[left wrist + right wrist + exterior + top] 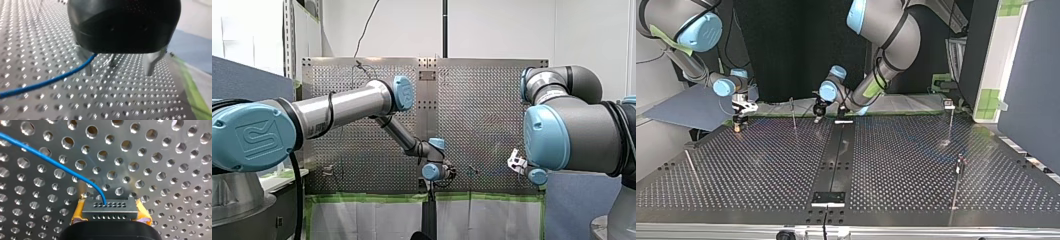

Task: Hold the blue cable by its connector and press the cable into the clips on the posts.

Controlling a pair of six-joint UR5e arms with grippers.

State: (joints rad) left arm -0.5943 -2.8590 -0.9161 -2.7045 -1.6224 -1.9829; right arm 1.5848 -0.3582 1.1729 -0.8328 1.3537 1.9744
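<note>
In the right wrist view my right gripper [108, 209] is shut on a grey connector [110, 210], with the yellow pads [77, 214] pressing its two ends. The blue cable [50, 160] leaves the connector's top and runs off across the perforated plate. In the left wrist view my left gripper [118, 71] is open, its metal fingers [150, 65] wide apart just above the plate. The blue cable [50, 81] passes beside one finger, and I cannot tell if it touches it. A thin post [112, 60] stands ahead between the fingers. In the top view my right gripper [738, 119] is at the far left and my left gripper [818, 112] near the middle.
Thin clip posts stand on the perforated table [896, 165]: one between the two grippers [793, 114], two at the top view's right [951, 122] [959, 167], one at its left [692, 167]. A black strip [838, 155] runs down the middle.
</note>
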